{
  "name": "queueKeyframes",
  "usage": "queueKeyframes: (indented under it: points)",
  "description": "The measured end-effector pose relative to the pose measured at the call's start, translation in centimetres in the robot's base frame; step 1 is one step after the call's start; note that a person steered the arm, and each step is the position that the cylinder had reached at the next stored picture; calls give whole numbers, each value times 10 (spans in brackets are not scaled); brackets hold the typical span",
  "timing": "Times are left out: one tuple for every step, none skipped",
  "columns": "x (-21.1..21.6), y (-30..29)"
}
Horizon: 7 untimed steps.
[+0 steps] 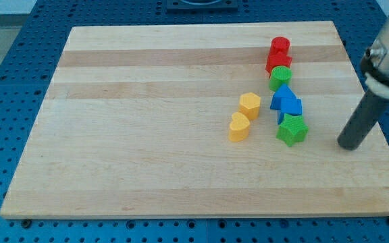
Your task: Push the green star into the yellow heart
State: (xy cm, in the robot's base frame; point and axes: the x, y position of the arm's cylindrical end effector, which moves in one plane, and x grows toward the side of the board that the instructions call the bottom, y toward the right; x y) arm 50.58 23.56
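Open wooden board (147, 162) fills the view's bottom and left, while my tip (348, 145), a bare rod touching nothing, rests near the right edge, right of the green star (292, 130). The yellow heart (238, 127) lies left of the star with clear board between. Beyond: one yellow hexagon (250, 105), two blue blocks (286, 101), one green cylinder (280, 77), two red blocks (278, 55).
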Motion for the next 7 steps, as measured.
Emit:
queueKeyframes:
  points:
    - [-2,-27]
    - [-2,-63]
    - [-6,-79]
    - [-11,-85]
    - [-13,-98]
    - [-13,-104]
    - [-14,-109]
